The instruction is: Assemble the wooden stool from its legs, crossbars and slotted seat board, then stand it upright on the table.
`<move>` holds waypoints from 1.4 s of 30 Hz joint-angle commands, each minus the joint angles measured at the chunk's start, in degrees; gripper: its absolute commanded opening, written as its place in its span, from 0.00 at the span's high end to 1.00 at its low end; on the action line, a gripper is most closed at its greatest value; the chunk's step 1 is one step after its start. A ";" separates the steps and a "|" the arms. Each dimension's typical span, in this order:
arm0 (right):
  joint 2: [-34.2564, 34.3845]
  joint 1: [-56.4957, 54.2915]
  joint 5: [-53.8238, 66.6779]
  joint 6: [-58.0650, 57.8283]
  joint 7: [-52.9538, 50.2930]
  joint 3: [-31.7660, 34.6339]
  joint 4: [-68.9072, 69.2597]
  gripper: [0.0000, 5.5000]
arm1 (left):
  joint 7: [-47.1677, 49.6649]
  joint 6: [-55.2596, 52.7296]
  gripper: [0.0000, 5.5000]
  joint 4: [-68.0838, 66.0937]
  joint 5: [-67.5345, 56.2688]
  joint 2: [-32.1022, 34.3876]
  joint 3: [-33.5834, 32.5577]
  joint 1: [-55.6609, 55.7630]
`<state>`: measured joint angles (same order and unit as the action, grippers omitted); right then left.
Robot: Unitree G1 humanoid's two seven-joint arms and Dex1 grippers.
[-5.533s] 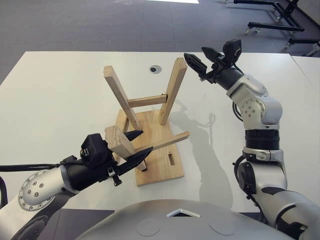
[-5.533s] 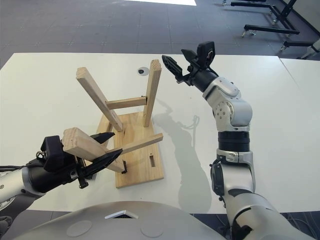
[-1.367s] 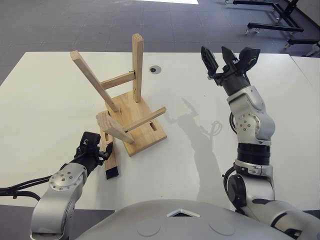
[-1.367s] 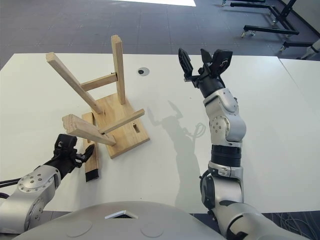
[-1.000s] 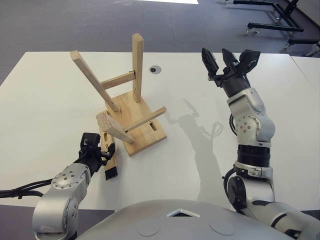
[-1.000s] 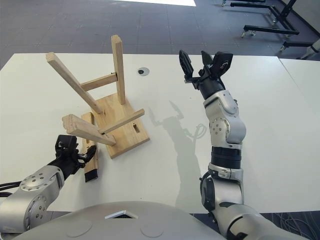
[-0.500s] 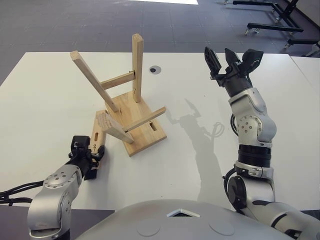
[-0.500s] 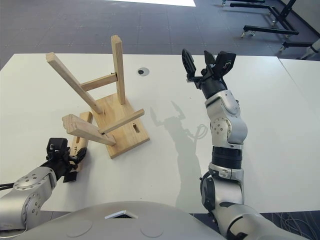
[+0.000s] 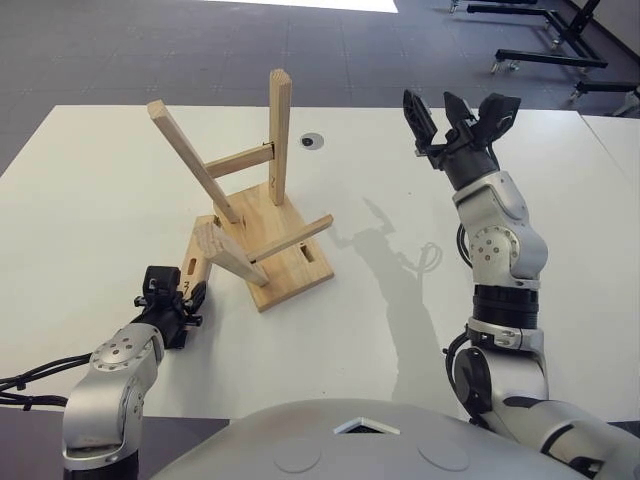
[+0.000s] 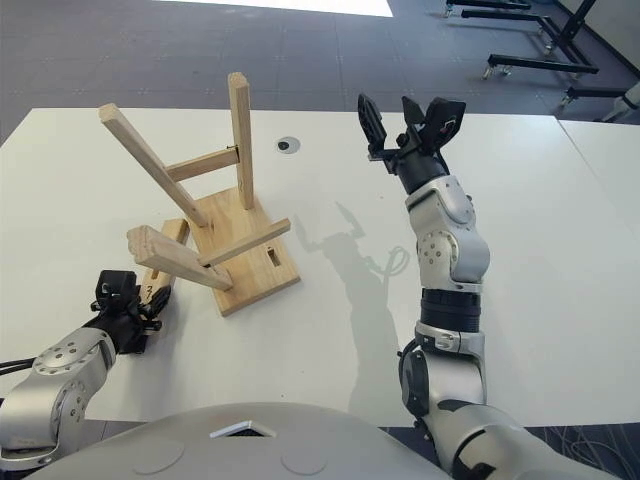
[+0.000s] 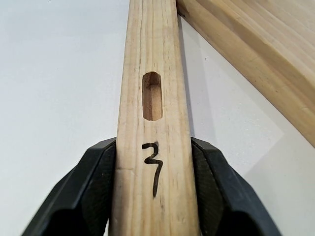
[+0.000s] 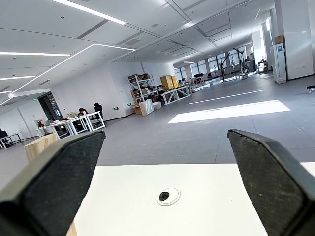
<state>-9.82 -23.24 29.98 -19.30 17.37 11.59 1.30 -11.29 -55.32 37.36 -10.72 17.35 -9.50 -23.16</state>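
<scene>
On the counter (image 9: 100, 180), an upturned seat board (image 9: 285, 270) carries three legs and two crossbars; one slanted fitted leg (image 9: 228, 256) overhangs the loose leg (image 11: 153, 98). That leg lies flat just beside the board, its long axis running away from the robot, clamped in the left tool (image 9: 172, 305). The right tool (image 9: 450, 110) hangs spread open above the far counter.

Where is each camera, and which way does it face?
Eye views: on the head, facing forward and down at the table, half-built stool, left gripper and right gripper.
Left wrist view: faces along the left gripper, shut on the loose leg.
Right wrist view: faces past the open right gripper, across the table.
Shared: loose leg, in eye and left wrist views.
</scene>
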 commanded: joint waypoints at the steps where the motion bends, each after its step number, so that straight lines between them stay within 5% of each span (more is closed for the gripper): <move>1: 0.33 -0.44 -0.58 0.71 -0.29 -0.03 0.22 0.16 | -1.75 -0.69 0.62 -2.90 -0.49 1.35 0.78 -0.88; 15: 0.71 -2.86 -1.29 2.46 0.48 0.06 -3.29 0.16 | -6.24 5.84 0.62 -14.63 2.98 7.55 11.12 13.05; 24: 0.79 -3.48 -0.71 4.96 0.22 1.42 -2.67 0.16 | 0.45 18.96 0.62 -13.50 0.07 3.77 -6.76 19.83; 28: -0.27 -7.18 12.21 -5.92 2.64 4.10 1.11 0.16 | -1.56 28.77 0.62 -13.59 -2.08 7.00 -11.14 29.54; 34: -0.13 -13.33 33.77 -20.18 3.91 3.78 11.02 0.16 | -12.88 43.02 0.62 -13.46 -2.39 12.51 -3.37 43.20; 36: 1.03 -14.22 36.00 -21.19 3.29 2.50 11.89 0.16 | -15.52 42.57 0.62 -11.69 -5.43 11.36 0.19 46.68; 42: 2.22 -12.47 38.93 -18.94 11.90 1.79 11.74 0.16 | -19.71 24.16 0.63 -7.87 -42.92 6.20 -1.41 46.27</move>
<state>-7.99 -36.42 66.05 -38.41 25.45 13.02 12.87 -29.30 -23.57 27.77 -39.59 23.52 -9.70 23.99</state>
